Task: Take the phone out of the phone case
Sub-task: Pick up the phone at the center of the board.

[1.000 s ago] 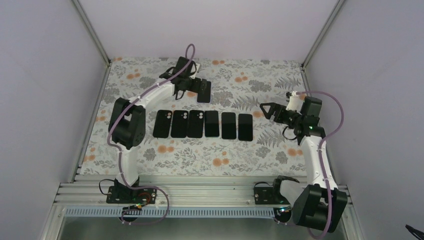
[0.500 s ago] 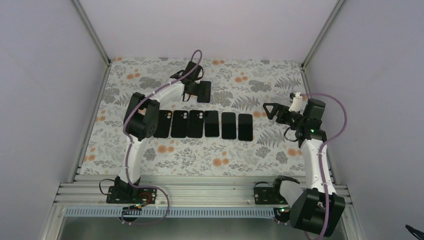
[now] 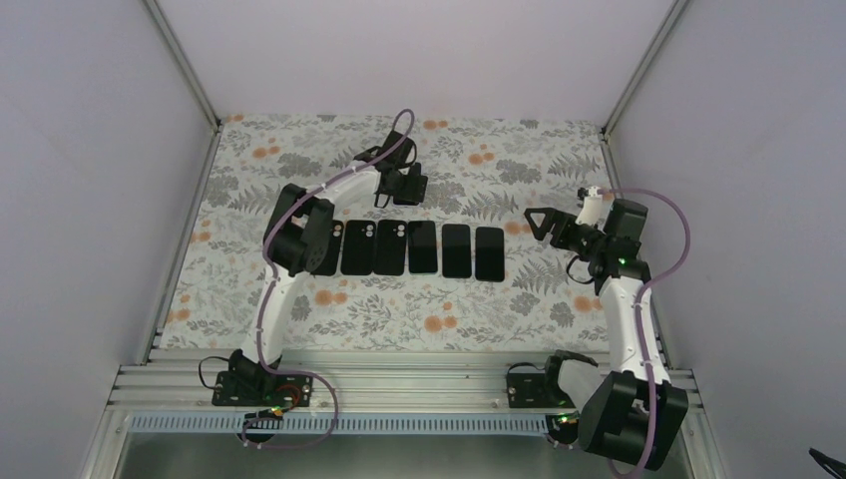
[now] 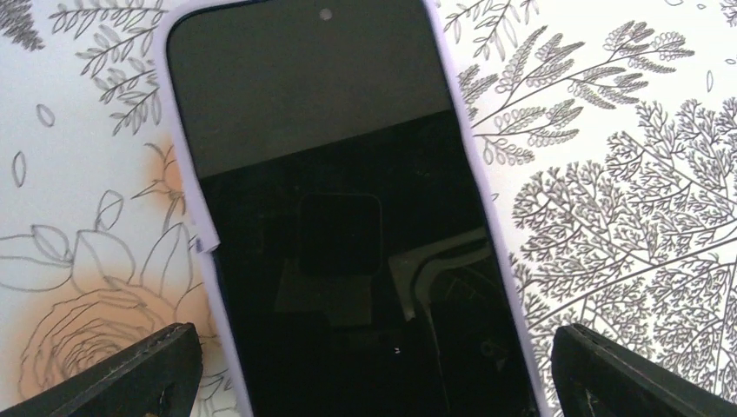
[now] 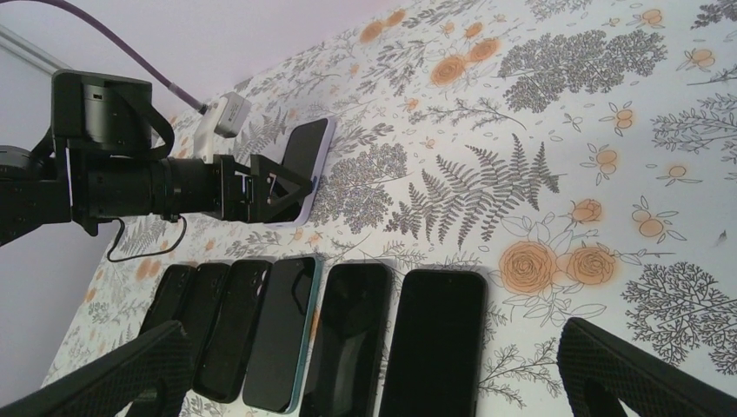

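Left gripper [image 4: 374, 369], jaws spread wide and empty, hovers over the phone [image 4: 339, 217] lying screen-up in its lilac case [image 4: 185, 174] far back on the table [image 3: 499, 309], so this looks like the approach, with a descent and pinch across the case needed next.

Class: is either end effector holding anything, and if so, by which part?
Nothing is held. The left end effector stands open over the cased phone, a finger on each side; the right end effector hangs open too.
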